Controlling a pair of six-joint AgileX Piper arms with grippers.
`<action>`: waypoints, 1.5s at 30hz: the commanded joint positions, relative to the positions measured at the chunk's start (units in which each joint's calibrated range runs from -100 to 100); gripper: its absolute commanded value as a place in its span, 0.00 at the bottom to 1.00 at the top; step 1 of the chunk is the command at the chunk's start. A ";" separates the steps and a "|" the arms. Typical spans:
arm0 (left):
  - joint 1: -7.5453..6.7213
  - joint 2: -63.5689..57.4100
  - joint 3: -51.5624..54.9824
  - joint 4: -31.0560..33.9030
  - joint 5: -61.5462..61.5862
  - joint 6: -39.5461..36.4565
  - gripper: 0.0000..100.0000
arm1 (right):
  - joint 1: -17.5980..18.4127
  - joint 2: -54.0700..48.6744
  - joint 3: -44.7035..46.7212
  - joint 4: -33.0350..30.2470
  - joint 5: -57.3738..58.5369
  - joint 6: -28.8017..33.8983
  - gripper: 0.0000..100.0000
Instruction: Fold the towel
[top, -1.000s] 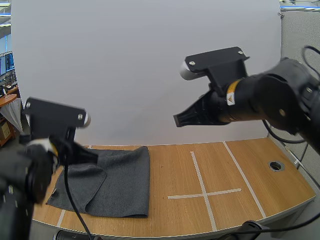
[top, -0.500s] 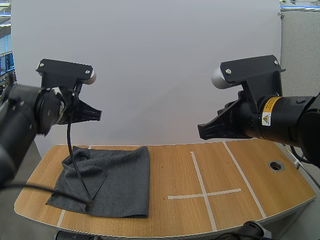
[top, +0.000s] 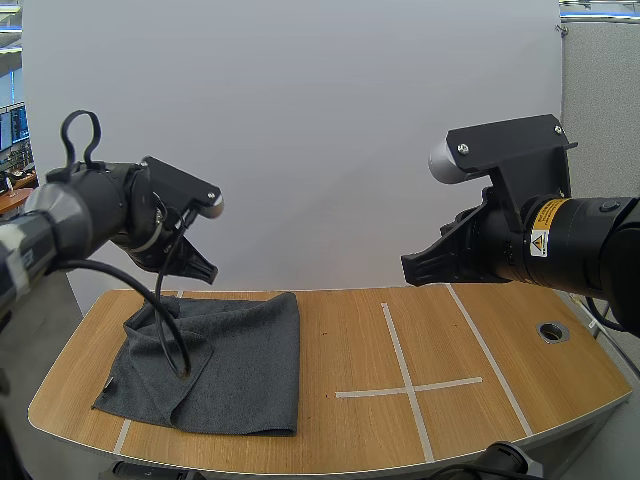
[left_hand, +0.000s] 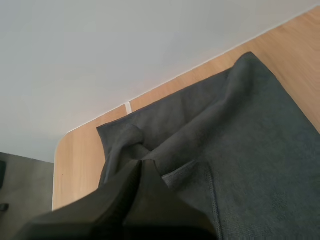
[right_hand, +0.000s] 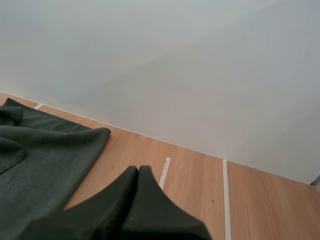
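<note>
A dark grey towel (top: 220, 362) lies rumpled on the left part of the wooden table (top: 500, 380), with folds along its left and back edges. In the left wrist view the towel (left_hand: 240, 150) spreads below my left gripper (left_hand: 141, 162), whose fingers lie together as one dark wedge over the bunched back corner. In the high view my left gripper (top: 208, 271) hangs above the towel's back edge. My right gripper (top: 410, 268) hovers high over the table's middle, shut on nothing. The right wrist view has my right gripper (right_hand: 137, 170) as one wedge, with the towel (right_hand: 45, 155) off to its side.
White tape lines (top: 400, 360) form a cross on the table's right half. A round cable hole (top: 552, 331) sits near the right edge. A white wall panel (top: 300, 120) stands behind the table.
My left arm rose from low at the left, then turned and dipped toward the towel's back edge. My right arm pulled back to the right. The towel has not moved.
</note>
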 joint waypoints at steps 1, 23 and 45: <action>0.00 5.09 -0.57 -6.67 2.08 10.33 0.00 | -0.25 -0.70 0.08 -0.23 0.24 -2.02 0.00; 0.38 23.55 -1.16 -11.47 5.55 23.44 0.80 | -0.25 -0.70 0.08 0.63 3.52 -2.01 0.00; 6.17 35.46 -7.43 -12.18 7.85 34.32 0.80 | -0.34 -0.70 0.08 0.23 4.91 -2.01 0.00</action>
